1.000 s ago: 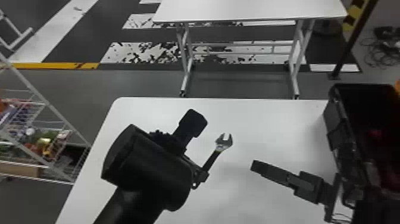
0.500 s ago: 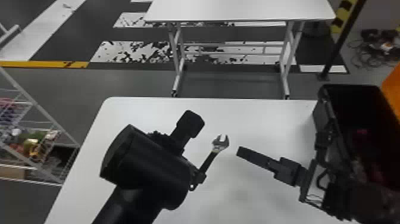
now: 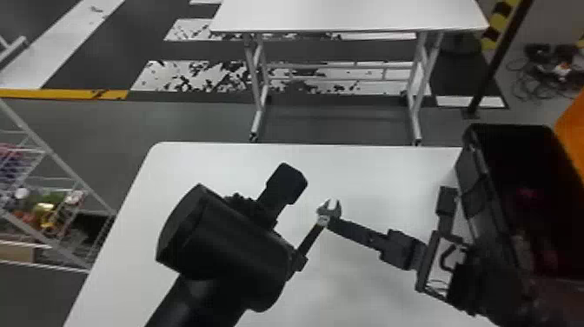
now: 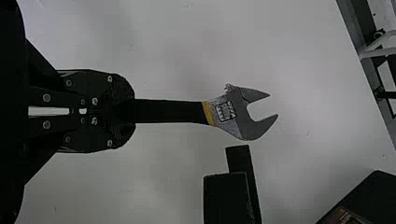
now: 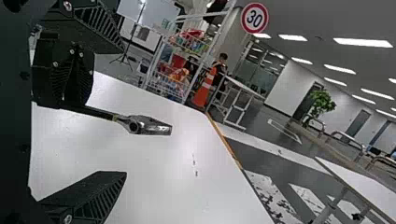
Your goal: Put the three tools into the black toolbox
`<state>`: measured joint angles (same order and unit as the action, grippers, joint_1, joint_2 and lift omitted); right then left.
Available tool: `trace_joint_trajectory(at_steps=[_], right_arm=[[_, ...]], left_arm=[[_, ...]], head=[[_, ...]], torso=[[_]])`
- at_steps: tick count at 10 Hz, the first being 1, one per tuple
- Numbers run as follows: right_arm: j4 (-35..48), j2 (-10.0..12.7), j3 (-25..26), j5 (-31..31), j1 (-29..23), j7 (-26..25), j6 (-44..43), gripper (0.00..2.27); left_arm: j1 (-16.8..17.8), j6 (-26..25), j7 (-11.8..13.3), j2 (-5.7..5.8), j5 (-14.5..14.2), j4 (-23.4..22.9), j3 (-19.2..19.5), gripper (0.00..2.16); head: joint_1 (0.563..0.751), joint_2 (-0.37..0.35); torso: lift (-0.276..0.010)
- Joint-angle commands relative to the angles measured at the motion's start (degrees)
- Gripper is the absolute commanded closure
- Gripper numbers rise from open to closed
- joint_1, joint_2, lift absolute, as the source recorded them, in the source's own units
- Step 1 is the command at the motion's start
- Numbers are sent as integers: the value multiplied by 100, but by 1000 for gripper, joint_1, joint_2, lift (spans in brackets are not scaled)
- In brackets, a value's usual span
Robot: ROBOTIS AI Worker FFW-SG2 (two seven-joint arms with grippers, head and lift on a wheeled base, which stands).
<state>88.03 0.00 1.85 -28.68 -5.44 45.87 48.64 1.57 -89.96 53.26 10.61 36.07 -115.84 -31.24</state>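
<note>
The left gripper (image 3: 297, 262) holds the adjustable wrench (image 3: 329, 210) above the white table. In the left wrist view, the left gripper (image 4: 132, 111) is shut on the black handle of the wrench (image 4: 229, 114), its silver head sticking out. The right gripper (image 3: 389, 208) has its fingers spread wide, one fingertip close beside the wrench head. In the right wrist view, the wrench (image 5: 144, 125) lies across the gap of the open right gripper (image 5: 123, 112); whether they touch I cannot tell. The black toolbox (image 3: 471, 174) stands open on the right, its dark inside showing something reddish.
The white table (image 3: 208, 165) lies under both arms. An orange panel (image 3: 572, 130) rises at the toolbox's right. Behind stands a second white table (image 3: 347, 15); a wire rack (image 3: 56, 152) with colourful items is at the left.
My right gripper has moved left, bringing one fingertip up to the wrench head; its other finger now stands out beside the toolbox. The left gripper kept its hold. The head view has shifted slightly.
</note>
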Motion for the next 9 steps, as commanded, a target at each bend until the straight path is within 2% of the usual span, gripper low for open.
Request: trace_joint_trajectory(at_steps=[1,5,7,8,9], right_arm=[[-32,5,-141,91,-1,1,-69,73],[-155,5,-325,179,43,-35,-385,73],[-225,5,-343,187,114,-70,-490,100],[-278,5,-343,205,158,-96,-508,164],[-322,5,-352,240,202,-96,-508,464]], left_arm=[[-17,-7,0,-15,22,-8,-49,2142],[-34,-7,-9,-85,102,-26,-216,2142],[-34,-7,-27,-85,93,-26,-268,2142],[-34,-7,-27,-94,93,-26,-268,2142],[-34,-7,-35,-94,93,-26,-268,2138]], head=[[695,111],[695,124],[695,117],[695,114],[695,111]], torso=[[-51],[-51],[-51],[-51],[-51]])
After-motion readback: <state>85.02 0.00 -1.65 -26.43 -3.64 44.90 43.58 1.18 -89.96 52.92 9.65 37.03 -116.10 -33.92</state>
